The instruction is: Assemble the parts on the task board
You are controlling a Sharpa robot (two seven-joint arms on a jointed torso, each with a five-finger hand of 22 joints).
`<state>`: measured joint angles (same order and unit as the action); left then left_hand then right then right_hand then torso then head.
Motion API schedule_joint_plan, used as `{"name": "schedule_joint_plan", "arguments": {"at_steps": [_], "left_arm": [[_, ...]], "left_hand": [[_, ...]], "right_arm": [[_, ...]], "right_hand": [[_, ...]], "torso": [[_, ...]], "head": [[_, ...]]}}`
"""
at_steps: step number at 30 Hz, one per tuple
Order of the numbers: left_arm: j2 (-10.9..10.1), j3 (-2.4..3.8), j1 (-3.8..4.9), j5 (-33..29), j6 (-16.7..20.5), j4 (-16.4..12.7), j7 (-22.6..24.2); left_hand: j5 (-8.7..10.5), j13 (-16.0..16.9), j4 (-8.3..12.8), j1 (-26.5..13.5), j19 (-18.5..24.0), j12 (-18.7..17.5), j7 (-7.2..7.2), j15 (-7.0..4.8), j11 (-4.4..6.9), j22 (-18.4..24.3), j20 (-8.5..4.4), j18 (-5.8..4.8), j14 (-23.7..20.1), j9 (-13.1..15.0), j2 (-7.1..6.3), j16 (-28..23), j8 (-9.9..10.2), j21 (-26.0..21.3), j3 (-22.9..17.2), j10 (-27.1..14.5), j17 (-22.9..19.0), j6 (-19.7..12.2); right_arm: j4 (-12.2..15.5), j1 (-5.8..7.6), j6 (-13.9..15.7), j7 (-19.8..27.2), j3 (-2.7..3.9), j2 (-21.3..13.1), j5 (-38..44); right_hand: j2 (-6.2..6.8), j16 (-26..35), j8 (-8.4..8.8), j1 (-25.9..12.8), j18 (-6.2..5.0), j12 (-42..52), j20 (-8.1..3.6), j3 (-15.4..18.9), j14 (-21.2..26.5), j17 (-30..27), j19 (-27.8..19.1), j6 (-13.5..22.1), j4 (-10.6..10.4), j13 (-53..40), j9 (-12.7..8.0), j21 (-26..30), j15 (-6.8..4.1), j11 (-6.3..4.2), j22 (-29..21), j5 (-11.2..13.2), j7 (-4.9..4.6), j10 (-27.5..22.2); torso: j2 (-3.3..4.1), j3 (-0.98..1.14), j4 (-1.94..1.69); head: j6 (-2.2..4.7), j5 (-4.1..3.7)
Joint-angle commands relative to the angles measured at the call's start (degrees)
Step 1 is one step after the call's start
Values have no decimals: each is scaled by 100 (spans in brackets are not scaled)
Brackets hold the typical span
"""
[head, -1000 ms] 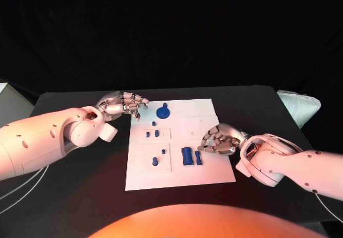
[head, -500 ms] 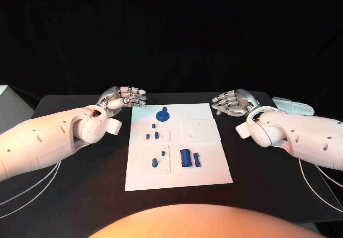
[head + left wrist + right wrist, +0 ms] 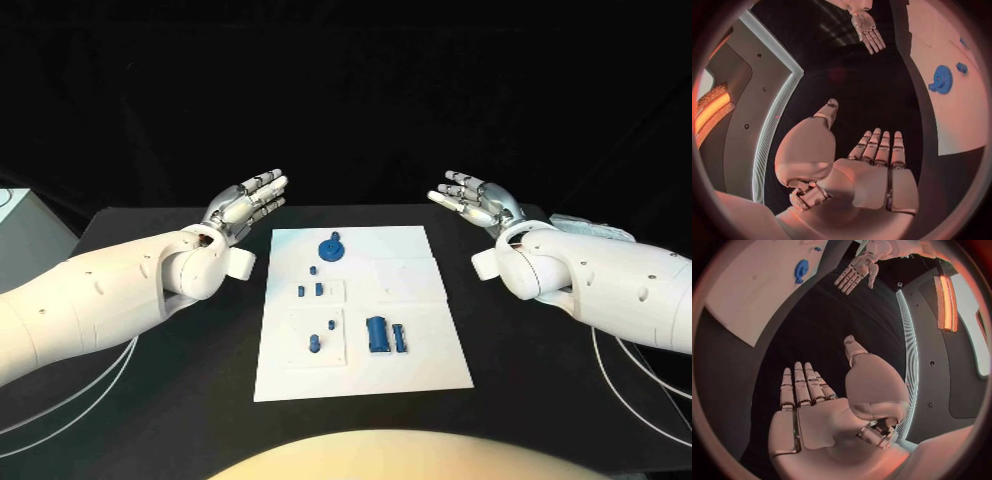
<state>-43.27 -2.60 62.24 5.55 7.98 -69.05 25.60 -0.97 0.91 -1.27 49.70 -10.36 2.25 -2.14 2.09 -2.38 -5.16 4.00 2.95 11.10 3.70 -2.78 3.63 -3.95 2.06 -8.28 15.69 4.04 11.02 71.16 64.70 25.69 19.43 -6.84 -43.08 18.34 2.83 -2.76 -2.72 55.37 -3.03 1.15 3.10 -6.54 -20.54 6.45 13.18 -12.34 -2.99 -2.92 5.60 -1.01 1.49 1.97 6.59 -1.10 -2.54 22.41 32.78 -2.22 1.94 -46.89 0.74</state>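
You see both hands raised, flat and empty: left hand (image 3: pixel 245 203) upper left, right hand (image 3: pixel 476 197) upper right. Board (image 3: pixel 433 360) lies centre frame; blue parts (image 3: pixel 384 333) sit on it, gear (image 3: pixel 332 246) at its top. Assembly looks near done.

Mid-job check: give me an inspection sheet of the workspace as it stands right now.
Surface: black table, white task board in the middle.
Job's things: blue gear-like part at the board's far end; small blue parts mid-board; larger blue part nearer the robot.
Clutter: white object at the table's right edge.
Hands: left hand and right hand raised, fingers spread, holding nothing.
Cables: white cables along both arms.
Surroundings: black backdrop.
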Motion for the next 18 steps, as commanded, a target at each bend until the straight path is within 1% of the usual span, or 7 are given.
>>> {"name": "schedule_joint_plan", "arguments": {"at_steps": [1,2,7,8,10,14,18], "left_arm": [[-6,28,-18,-86,554,-212,83],[-15,44,-31,-118,762,-340,106],[-53,107,-83,-246,1602,-855,198],[-65,128,-100,-287,1870,-1020,227],[-80,155,-122,-342,2225,-1238,267],[-111,206,-164,-445,2900,-1652,341],[-127,234,-187,-502,3270,-1879,381]], "left_hand": [[97,-91,127,-4970,1036,-225,214,-209,238,516,-400,-295,-1110,-370,278,-363,395,-206,828,-1569,-404,-1102],[97,-91,127,-4970,1036,-225,214,-209,238,516,-400,-295,-1110,-370,278,-363,395,-206,828,-1569,-404,-1102],[97,-91,127,-4970,1036,-225,214,-209,238,516,-400,-295,-1110,-370,278,-363,395,-206,828,-1569,-404,-1102],[97,-91,127,-4970,1036,-225,214,-209,238,516,-400,-295,-1110,-370,278,-363,395,-206,828,-1569,-404,-1102],[97,-91,127,-4970,1036,-225,214,-209,238,516,-400,-295,-1110,-370,278,-363,395,-206,828,-1569,-404,-1102],[97,-91,127,-4970,1036,-225,214,-209,238,516,-400,-295,-1110,-370,278,-363,395,-206,828,-1569,-404,-1102],[97,-91,127,-4970,1036,-225,214,-209,238,516,-400,-295,-1110,-370,278,-363,395,-206,828,-1569,-404,-1102]], "right_arm": [[328,-74,485,309,97,-18,-468],[535,-125,666,406,175,-37,-651],[1247,-299,1289,740,445,-103,-1277],[1412,-339,1434,818,507,-118,-1423],[1594,-384,1593,903,576,-134,-1583],[1839,-444,1808,1018,669,-157,-1799],[1880,-454,1843,1037,684,-161,-1834]], "right_hand": [[-283,276,272,-5537,303,-115,-310,654,2054,-645,-1318,1234,299,292,-560,101,-149,-197,-659,110,254,-2241],[-283,276,272,-5537,303,-115,-310,654,2054,-645,-1318,1234,299,292,-560,101,-149,-197,-659,110,254,-2241],[-283,276,272,-5537,303,-115,-310,654,2054,-645,-1318,1234,299,292,-560,101,-149,-197,-659,110,254,-2241],[-283,276,272,-5537,303,-115,-310,654,2054,-645,-1318,1234,299,292,-560,101,-149,-197,-659,110,254,-2241],[-283,276,272,-5537,303,-115,-310,654,2054,-645,-1318,1234,299,292,-560,101,-149,-197,-659,110,254,-2241],[-283,276,272,-5537,303,-115,-310,654,2054,-645,-1318,1234,299,292,-560,101,-149,-197,-659,110,254,-2241],[-283,276,272,-5537,303,-115,-310,654,2054,-645,-1318,1234,299,292,-560,101,-149,-197,-659,110,254,-2241]], "torso": [[-30,42,-39],[-43,60,-54],[-94,130,-115],[-107,149,-131],[-123,171,-150],[-148,206,-180],[-158,220,-192]], "head": [[211,-14],[315,-20],[721,-43],[830,-50],[956,-57],[1156,-69],[1236,-73]]}}
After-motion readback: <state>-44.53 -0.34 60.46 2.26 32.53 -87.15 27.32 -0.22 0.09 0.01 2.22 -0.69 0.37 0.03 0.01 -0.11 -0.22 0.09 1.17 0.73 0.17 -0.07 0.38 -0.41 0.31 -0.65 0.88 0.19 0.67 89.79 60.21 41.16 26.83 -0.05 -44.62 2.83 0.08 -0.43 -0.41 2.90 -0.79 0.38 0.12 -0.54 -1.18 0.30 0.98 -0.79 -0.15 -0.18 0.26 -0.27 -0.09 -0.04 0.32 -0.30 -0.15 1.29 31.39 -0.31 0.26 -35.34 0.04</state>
